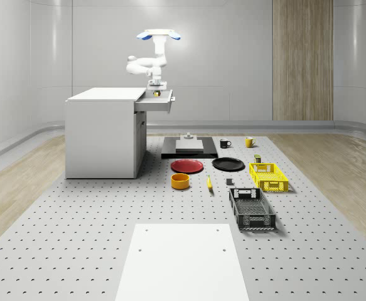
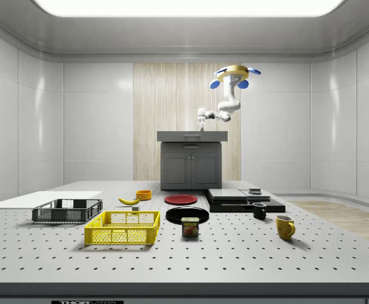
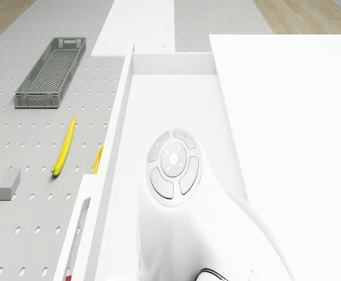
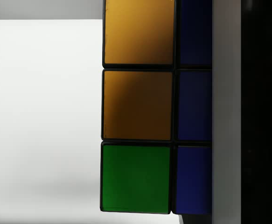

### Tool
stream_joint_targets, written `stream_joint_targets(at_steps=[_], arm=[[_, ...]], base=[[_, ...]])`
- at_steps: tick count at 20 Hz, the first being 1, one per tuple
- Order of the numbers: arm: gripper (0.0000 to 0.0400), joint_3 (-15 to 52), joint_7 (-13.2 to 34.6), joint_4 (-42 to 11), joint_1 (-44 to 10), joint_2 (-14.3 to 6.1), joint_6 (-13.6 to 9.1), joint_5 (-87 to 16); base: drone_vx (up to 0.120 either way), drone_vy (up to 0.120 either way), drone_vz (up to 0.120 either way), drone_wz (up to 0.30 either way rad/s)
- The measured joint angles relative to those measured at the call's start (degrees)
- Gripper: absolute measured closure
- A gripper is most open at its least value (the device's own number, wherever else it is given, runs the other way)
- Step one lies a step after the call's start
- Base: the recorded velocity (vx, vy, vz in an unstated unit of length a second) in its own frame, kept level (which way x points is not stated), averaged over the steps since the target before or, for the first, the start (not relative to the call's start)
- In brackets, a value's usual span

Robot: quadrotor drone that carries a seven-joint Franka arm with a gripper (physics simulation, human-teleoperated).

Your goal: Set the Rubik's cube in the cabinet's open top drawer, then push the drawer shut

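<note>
The jaws are pinching the cube [image 4: 136, 112] from its sides, as far as the wrist view lets me judge: orange, green and blue tiles are sitting right against the camera, with a dark finger [image 4: 261, 112] running along the blue face. The gripper [image 1: 156, 91] is hanging just over the open top drawer [image 1: 159, 104], and a speck of yellow is showing between its tips in the whole-scene view. The drone [image 1: 159, 35] is hovering above the drawer end of the cabinet [image 1: 104, 135], with the arm [image 1: 146, 64] folding down from it. In the drone view the arm's wrist is reaching into the white drawer tray [image 3: 170, 64].

Judging progress: the pick-up looks done and the carry is nearly over, since the cube is being held above or just inside the drawer with pale drawer floor behind it. Whether it is touching the bottom I cannot tell. Left to do: letting go, pulling clear, then pushing the drawer front closed. In the whole-scene view the drawer is sticking out toward 3 o'clock from the cabinet, fully open.
</note>
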Motion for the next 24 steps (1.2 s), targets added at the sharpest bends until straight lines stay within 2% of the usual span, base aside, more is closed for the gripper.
stream_joint_targets(at_steps=[11,13,19,22,24], arm=[[0.0079,-7.42,0.04,3.22,-1.89,1.52,2.34,-7.10],[0.0051,-8.19,0.02,3.60,-2.04,1.85,2.44,-7.96],[0.0011,-6.63,-0.19,2.65,-1.17,2.27,0.96,-6.97],[0.0005,-4.78,-0.32,1.70,-0.46,2.33,-0.16,-5.41],[0.0003,-3.83,-0.39,1.25,-0.12,2.40,-0.73,-4.60]], base=[[0.000,0.000,0.000,0.000],[0.000,0.000,0.000,0.000],[0.000,0.000,0.000,0.000],[0.000,0.000,0.107,0.000],[-0.100,0.100,0.120,0.000]])
